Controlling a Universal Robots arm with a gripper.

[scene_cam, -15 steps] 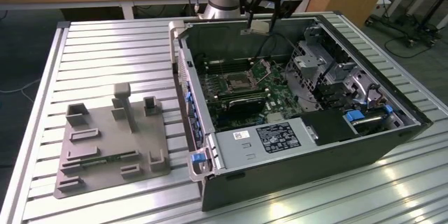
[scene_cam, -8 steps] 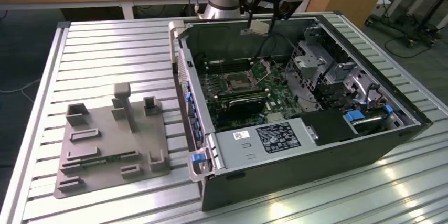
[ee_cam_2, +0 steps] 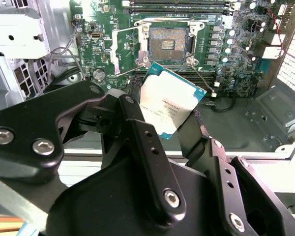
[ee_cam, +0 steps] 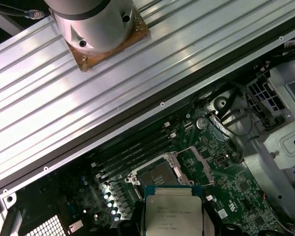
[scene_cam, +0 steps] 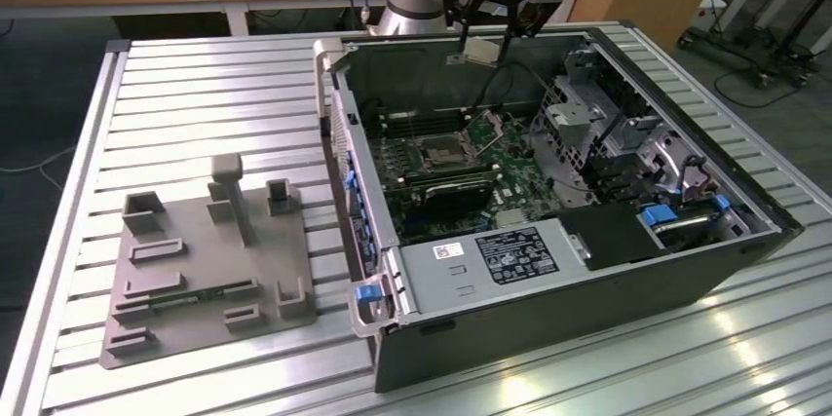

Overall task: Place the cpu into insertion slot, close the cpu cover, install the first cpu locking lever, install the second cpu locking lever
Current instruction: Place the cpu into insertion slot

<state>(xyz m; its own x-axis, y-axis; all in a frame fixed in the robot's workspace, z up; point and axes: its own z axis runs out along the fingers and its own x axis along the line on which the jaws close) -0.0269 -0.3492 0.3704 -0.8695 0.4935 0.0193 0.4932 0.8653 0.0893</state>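
Exterior view: gripper (scene_cam: 484, 44) hung high over the far side of the open computer case (scene_cam: 586, 309), jaws drawn in on two opposite edges of the cpu (scene_cam: 474, 53), which was clear of everything below. Insertion slot (scene_cam: 439, 153) lay lower and nearer on the green motherboard (scene_cam: 520, 177), bare, with nothing seated in it. Second wrist view: chip sat skewed between the fingers (ee_cam_2: 132, 118), its corners turned relative to the square slot; cpu cover (ee_cam_2: 116, 49) stood open just beside the slot. Judged risks: an edge-only grip could let the chip slip or twist. A skewed or tilted descent could land it crooked on the socket contacts and bend them. The broad black fingers could catch the raised cover or the grey cables (ee_cam_2: 64, 54) nearby.
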